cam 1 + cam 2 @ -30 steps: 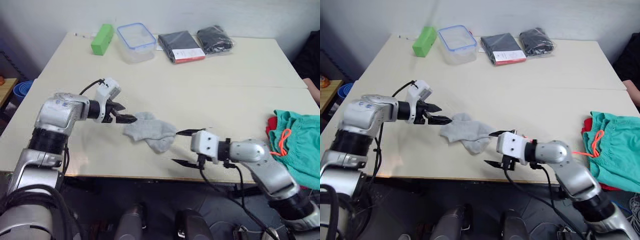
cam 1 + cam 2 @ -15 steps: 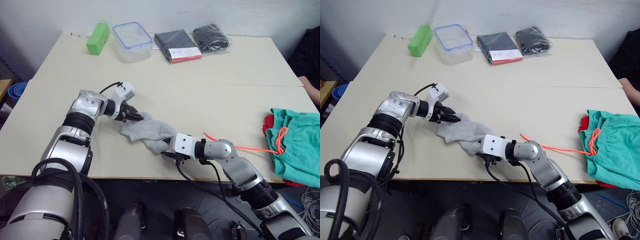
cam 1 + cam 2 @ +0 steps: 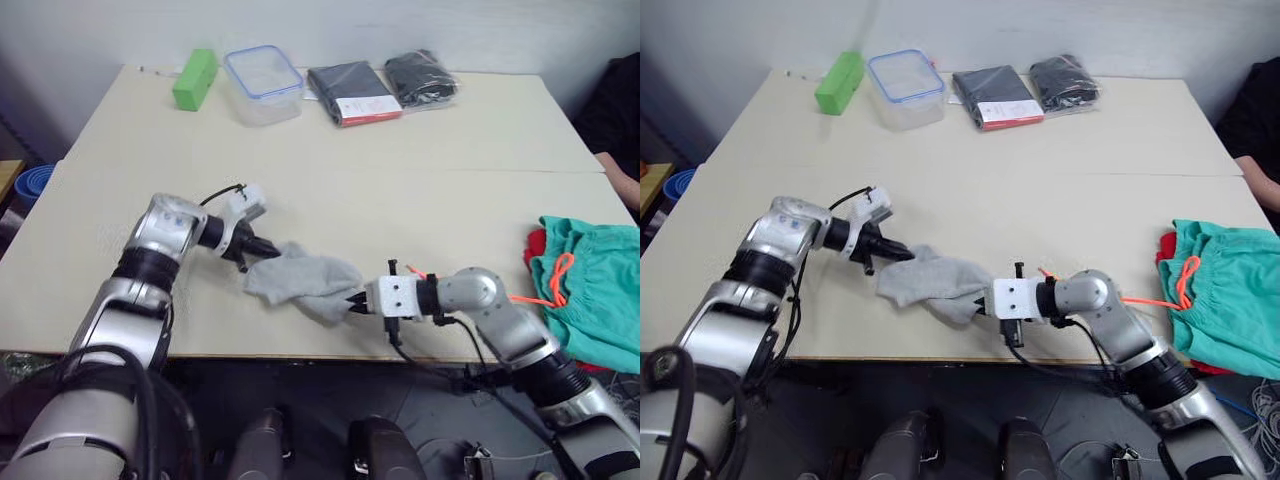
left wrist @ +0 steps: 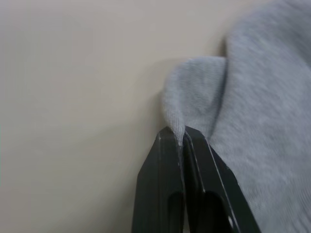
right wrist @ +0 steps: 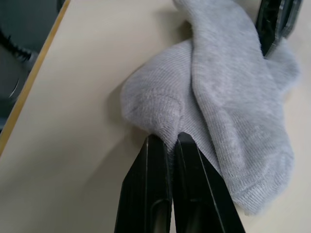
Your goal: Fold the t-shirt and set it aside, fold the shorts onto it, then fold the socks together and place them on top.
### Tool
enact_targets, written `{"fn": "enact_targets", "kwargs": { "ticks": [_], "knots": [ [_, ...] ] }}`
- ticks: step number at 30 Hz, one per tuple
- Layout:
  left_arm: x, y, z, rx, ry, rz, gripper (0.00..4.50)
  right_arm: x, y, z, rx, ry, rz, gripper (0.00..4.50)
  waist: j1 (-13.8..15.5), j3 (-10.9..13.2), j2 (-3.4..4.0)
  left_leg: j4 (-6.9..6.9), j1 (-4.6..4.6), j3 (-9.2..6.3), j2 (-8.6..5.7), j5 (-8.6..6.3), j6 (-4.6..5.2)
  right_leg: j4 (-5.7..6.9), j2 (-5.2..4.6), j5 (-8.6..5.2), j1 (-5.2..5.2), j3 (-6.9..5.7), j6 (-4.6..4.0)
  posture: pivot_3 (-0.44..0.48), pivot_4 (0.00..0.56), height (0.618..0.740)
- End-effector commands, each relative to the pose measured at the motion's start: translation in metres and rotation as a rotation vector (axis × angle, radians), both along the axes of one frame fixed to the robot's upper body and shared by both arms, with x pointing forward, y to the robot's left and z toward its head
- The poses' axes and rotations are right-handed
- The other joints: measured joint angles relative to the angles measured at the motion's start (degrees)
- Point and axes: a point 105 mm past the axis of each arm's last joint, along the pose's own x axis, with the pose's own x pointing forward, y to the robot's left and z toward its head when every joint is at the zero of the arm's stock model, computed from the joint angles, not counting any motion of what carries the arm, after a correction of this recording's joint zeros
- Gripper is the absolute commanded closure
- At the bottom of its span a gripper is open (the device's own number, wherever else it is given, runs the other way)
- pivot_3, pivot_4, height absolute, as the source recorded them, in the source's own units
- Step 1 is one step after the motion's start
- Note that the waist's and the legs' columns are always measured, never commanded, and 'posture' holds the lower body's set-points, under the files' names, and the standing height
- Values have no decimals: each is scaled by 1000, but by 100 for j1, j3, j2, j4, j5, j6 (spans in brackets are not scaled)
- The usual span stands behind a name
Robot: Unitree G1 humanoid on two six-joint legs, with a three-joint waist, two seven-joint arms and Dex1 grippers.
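The light grey socks lie in a bunched pile near the table's front edge. My left gripper is shut on the socks' left end, pinching a fold of knit. At the opposite end my right gripper is shut on a small fold of the socks. The teal-green shorts with an orange drawstring lie folded at the right edge. The red t-shirt peeks out from under them.
At the back of the table stand a green block, a clear blue-rimmed container and two dark packaged garments. A person's arm shows at the far right. The front table edge runs just below the socks.
Both grippers went from open to shut, each pinching an end of the socks. The right gripper moved in to the socks' right end.
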Motion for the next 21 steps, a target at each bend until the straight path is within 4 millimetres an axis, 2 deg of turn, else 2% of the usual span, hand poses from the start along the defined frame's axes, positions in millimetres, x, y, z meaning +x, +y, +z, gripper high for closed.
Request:
{"fn": "enact_targets", "kwargs": {
  "ticks": [1, 4, 6, 10, 13, 16, 21],
  "knots": [
    [-32, -9, -5, 17, 41, -52, 4488, 6, -12, 13, -7, -18, 53, 4500, -34, 0, 1, -2, 6, -1, 2, -1, -2, 4, -10, 0, 1, 3, 0, 0, 150, 740],
    [-56, -17, -13, 24, 62, -60, 4488, 11, -12, 18, 0, 9, 87, 4500, -31, 0, 1, -4, 12, -8, 3, -1, -6, 12, -15, 0, 7, 10, -1, 0, 150, 740],
    [-63, -24, -12, 1, 66, -33, 4488, 14, -12, 15, -33, 0, 103, 4500, -23, 0, 1, -1, 12, -11, 4, -1, -6, 12, -17, -1, 8, 16, -1, 0, 150, 740],
    [-60, -27, -10, -19, 35, 51, 4488, 18, -15, 4, -116, -9, 97, 4500, 17, 0, 1, 10, 7, -18, 0, -2, -4, 10, -22, -1, 13, 15, -1, 0, 150, 740],
    [-52, -17, -10, -23, 11, 135, 4488, 19, -19, -6, -198, -30, 90, 4500, 9, 0, 1, 11, 7, -19, -1, -2, -3, 7, -24, -1, 15, 15, -1, 0, 150, 740],
    [-48, -6, -5, -33, 0, 184, 3773, 26, -26, -5, -236, -87, 43, 3762, -3, 0, 1, 10, 9, -18, 1, -1, -5, 9, -23, -1, 14, 14, -1, 0, 150, 740],
    [-57, 8, 12, -45, -23, 165, 2270, 26, -36, 11, -204, -107, -38, 2098, 7, 0, 1, 9, 9, -17, 1, -1, -6, 9, -24, -1, 14, 16, -2, 0, 150, 740]
  ]
}}
